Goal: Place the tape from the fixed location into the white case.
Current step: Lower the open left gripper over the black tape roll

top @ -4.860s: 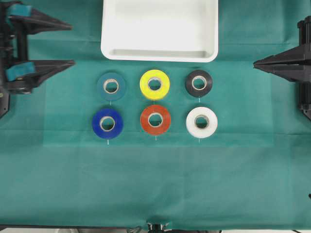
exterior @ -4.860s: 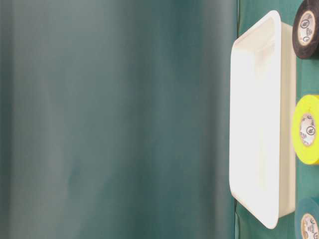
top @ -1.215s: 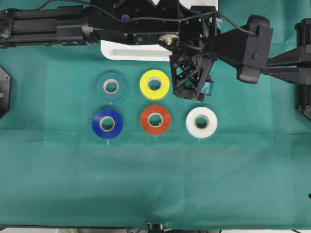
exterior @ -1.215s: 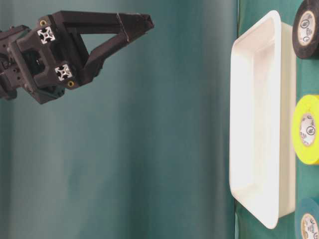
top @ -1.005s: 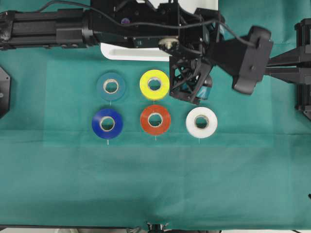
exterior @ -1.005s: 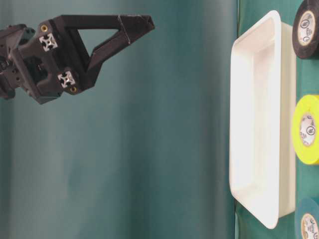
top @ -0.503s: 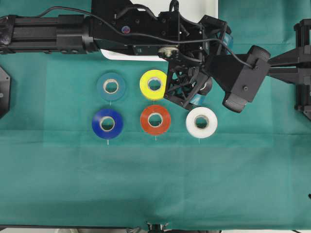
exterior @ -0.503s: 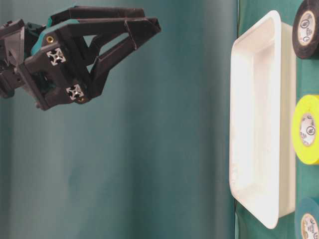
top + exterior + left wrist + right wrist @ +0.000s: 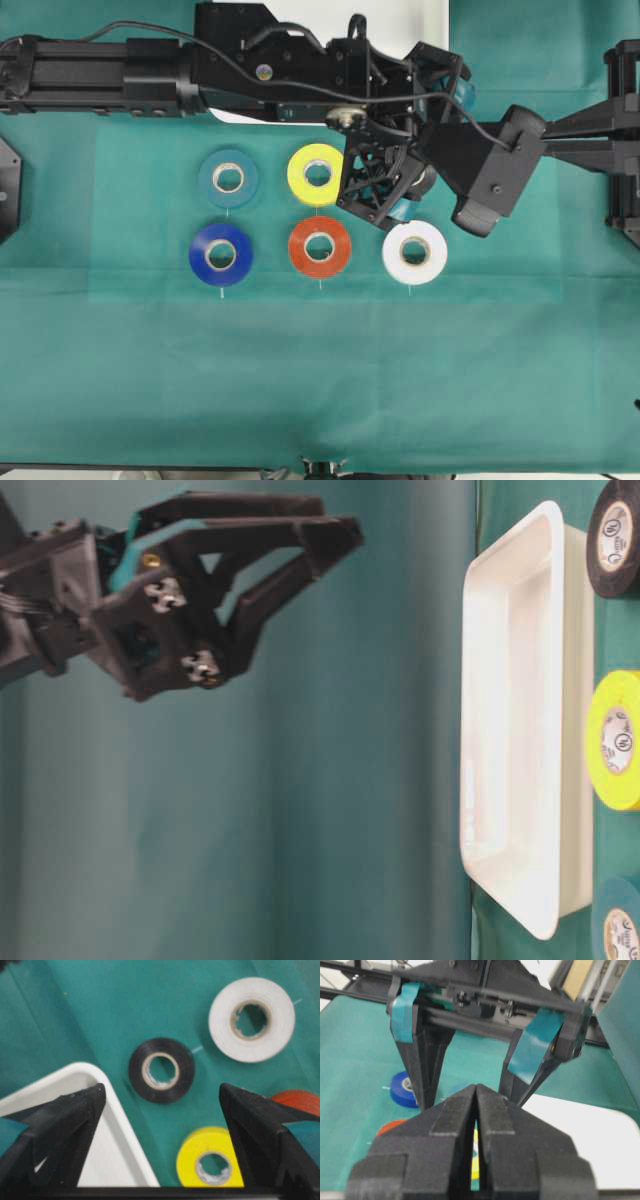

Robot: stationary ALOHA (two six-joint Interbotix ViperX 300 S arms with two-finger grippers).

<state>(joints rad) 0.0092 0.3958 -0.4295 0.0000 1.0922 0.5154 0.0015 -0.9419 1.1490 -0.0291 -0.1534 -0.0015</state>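
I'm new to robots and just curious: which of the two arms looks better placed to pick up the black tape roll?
The left. Its gripper hangs open right above the black tape roll, which shows between its fingers in the wrist view, beside the white case. The right gripper is shut and parked at the table's edge.

The black left arm's gripper [image 9: 161, 1105] points steeply downward with fingers spread wide, gripping nothing; the black right gripper [image 9: 475, 1091] rests pressed together, level.

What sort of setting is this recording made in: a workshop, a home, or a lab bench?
Most likely a lab test bench. A green cloth covers the table, six coloured tape rolls lie in a neat grid, among them the black tape, beside a white case, and two fixed robot arms face each other across it.
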